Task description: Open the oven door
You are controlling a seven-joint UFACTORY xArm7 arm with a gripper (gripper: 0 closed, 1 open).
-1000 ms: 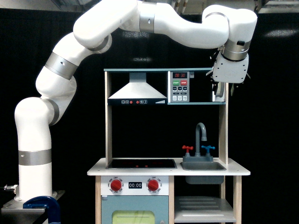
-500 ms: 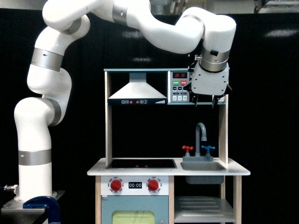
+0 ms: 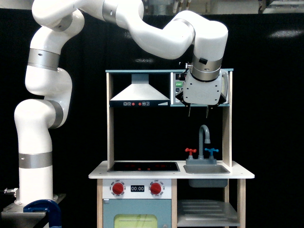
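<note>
I am swinging my arm [image 3: 142, 28] toward the exterior view's left, so my gripper [image 3: 199, 110] is now hanging in front of the oven door [image 3: 223, 88], which is showing only as a pale edge behind it; opening looks unfinished. The toy kitchen [image 3: 110, 128] is standing against black curtains, and my fingers are spread.

Swung from the exterior view's right end of the upper shelf toward its left, gripper [image 3: 198, 111] now hanging before the control panel [image 3: 179, 86] and hiding most of it. Upper arm links folded back and up. Oven door [image 3: 223, 89] now edge-on behind the wrist.
</note>
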